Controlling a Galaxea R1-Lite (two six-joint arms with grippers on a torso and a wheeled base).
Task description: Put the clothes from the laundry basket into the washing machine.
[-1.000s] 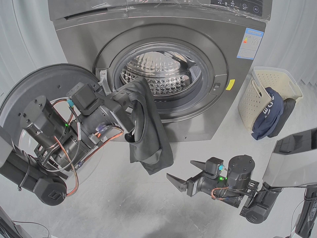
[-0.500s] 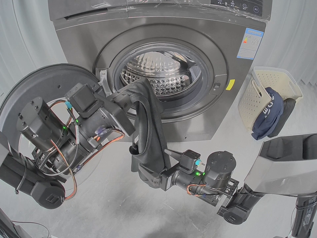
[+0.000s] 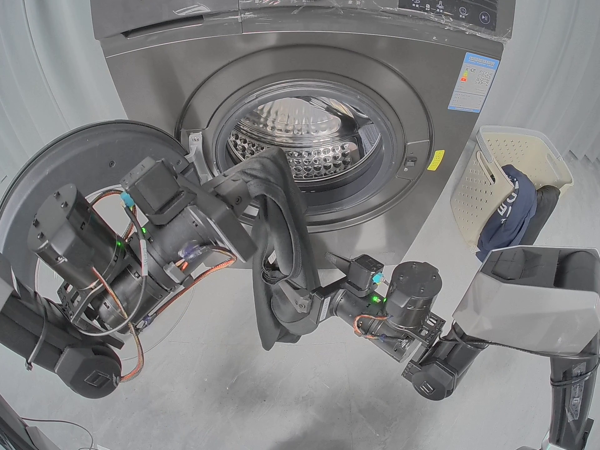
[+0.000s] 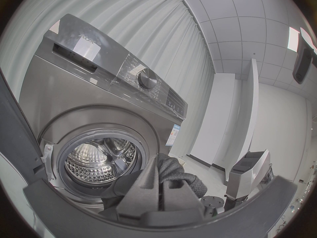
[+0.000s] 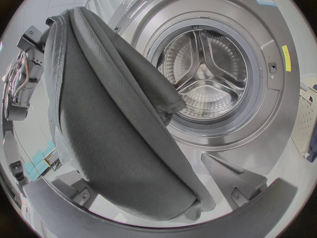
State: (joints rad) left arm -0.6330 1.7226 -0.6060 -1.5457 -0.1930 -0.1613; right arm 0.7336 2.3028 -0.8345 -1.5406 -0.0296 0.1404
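A dark grey garment hangs in front of the washing machine's open drum. My left gripper is shut on its top edge, level with the drum's lower rim; in the left wrist view the closed gripper pinches the bunched cloth. My right gripper is open and pressed into the garment's lower part from the right. In the right wrist view the cloth drapes over one side of it, and one bare finger shows.
The machine's round door stands swung open at the left, behind my left arm. A cream laundry basket stands right of the machine, with a navy garment and a black one hanging over its rim. Grey floor lies in front.
My right arm has swung left and up from the floor area until its open gripper meets the hanging garment and bunches its lower part. The left gripper has stayed almost still.
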